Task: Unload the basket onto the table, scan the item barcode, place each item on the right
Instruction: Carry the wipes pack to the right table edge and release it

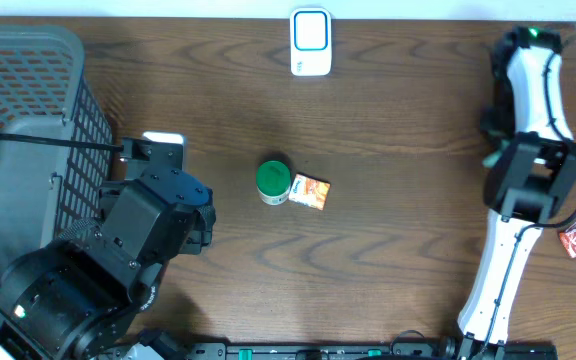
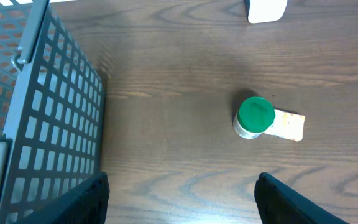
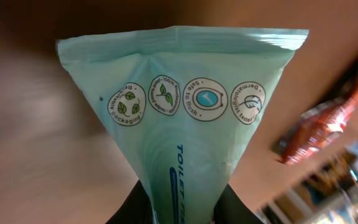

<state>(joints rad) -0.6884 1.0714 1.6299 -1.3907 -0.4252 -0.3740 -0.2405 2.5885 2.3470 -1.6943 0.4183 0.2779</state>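
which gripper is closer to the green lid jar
Left. The left gripper is open a short way from the green-lidded jar, on the basket side; the right gripper is farther off on the opposite side, shut on a teal packet.

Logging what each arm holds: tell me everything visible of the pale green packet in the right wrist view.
The pale green packet is a soft, glossy plastic pouch with a crimped end seam, four round printed icons and blue lettering starting TOILET. It is pinched between the right gripper's dark jaws, above the table.
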